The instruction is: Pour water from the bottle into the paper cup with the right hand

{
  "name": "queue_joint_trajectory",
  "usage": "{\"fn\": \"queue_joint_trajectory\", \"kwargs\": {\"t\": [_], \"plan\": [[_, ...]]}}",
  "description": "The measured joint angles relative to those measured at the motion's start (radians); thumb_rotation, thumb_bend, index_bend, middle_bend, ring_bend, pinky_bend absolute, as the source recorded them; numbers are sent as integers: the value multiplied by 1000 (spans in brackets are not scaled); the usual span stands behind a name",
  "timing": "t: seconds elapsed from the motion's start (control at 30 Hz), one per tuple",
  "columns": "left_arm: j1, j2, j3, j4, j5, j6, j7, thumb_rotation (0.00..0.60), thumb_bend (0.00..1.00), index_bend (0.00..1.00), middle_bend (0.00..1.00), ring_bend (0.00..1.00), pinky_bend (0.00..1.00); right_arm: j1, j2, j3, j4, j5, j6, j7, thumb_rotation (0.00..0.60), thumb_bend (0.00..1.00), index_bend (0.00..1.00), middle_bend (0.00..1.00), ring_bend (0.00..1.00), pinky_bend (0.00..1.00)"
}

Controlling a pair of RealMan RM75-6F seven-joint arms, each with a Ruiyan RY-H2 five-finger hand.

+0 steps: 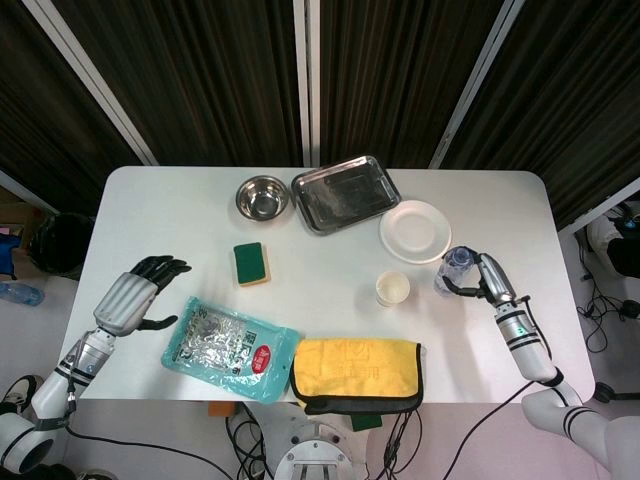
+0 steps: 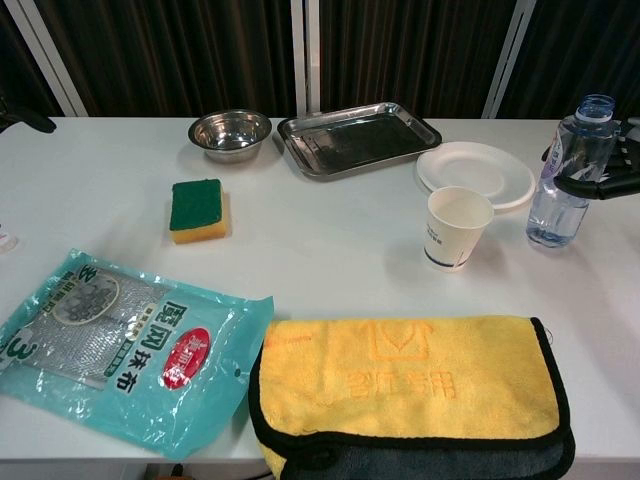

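While capless, bottle point(image 2: 565, 172) holds water.

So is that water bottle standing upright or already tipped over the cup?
Upright. The bottle stands with its neck up, gripped by the right hand, beside the paper cup, not over it.

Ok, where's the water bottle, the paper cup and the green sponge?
water bottle point(image 2: 562, 190), chest view, on its clear body.
paper cup point(image 2: 455, 235), chest view, on its outer wall.
green sponge point(image 2: 196, 203), chest view, on its green top.
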Motion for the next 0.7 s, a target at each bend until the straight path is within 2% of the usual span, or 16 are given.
{"fn": "queue_joint_trajectory", "kwargs": {"t": [0.17, 0.37, 0.57, 0.7], "plan": [[0, 1, -1, 1, -3, -1, -1, 592, 133, 186, 171, 125, 166, 16, -34, -11, 55, -20, -4, 40, 600, 517, 736, 511, 411, 422], [0, -1, -1, 8, -2, 1, -5, 593, 133, 186, 171, 125, 166, 26, -52, -25, 91, -37, -5, 60, 600, 459, 636, 496, 396, 403], [0, -6, 0, 17, -3, 0, -13, 594, 133, 186, 171, 125, 166, 25, -61, -41, 115, -46, -8, 80, 600, 370, 575, 460, 355, 369], [-2, -7, -1, 21, -2, 1, -18, 592, 133, 186, 171, 125, 166, 20, -64, -55, 127, -58, 0, 84, 600, 315, 483, 406, 298, 324]]}}
